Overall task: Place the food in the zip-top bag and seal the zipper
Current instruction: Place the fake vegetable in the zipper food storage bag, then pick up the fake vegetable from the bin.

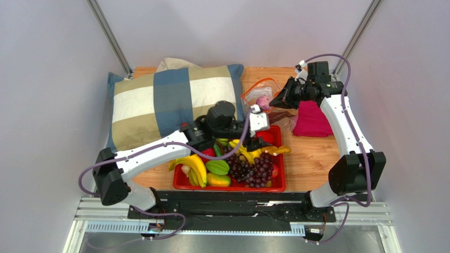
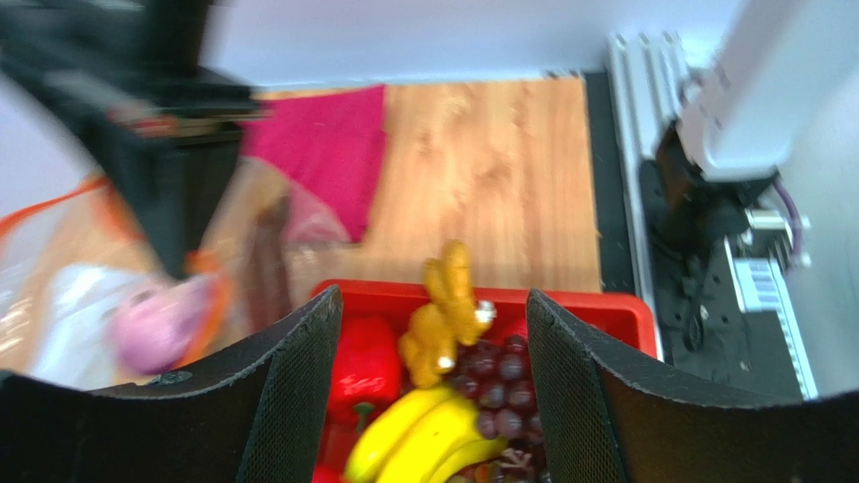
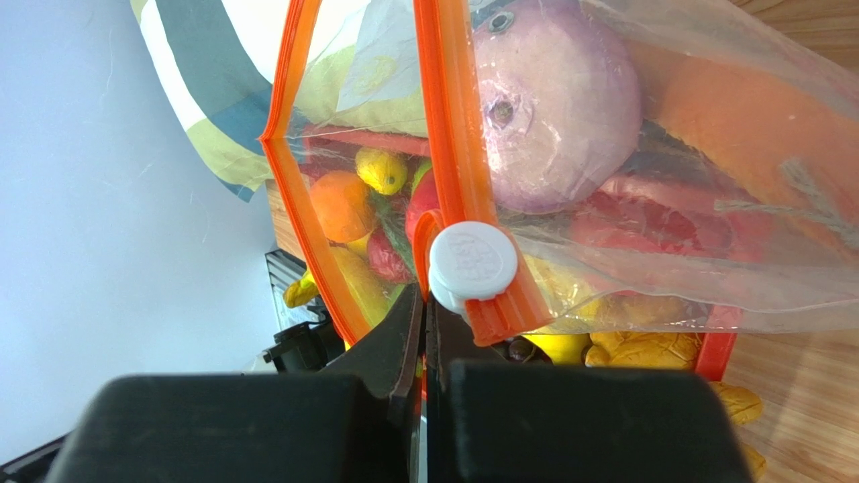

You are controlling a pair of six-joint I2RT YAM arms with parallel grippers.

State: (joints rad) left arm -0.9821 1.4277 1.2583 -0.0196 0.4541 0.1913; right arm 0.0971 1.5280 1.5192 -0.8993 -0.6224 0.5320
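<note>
The bag, upper centre in the top view with the onion inside, hangs by its zipper from the right gripper, jaws clamped on it; the left gripper has its jaws apart and empty over the tray, so I'd hold that mouth wide and steady.

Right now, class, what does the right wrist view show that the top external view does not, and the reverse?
Only the right wrist view shows the white slider on the zipper, and the right gripper shut on the zip-top bag beside it. Only the top external view shows the magenta cloth and the left gripper. Both show the bag, the pink-purple ball inside it and the checked pillow.
</note>
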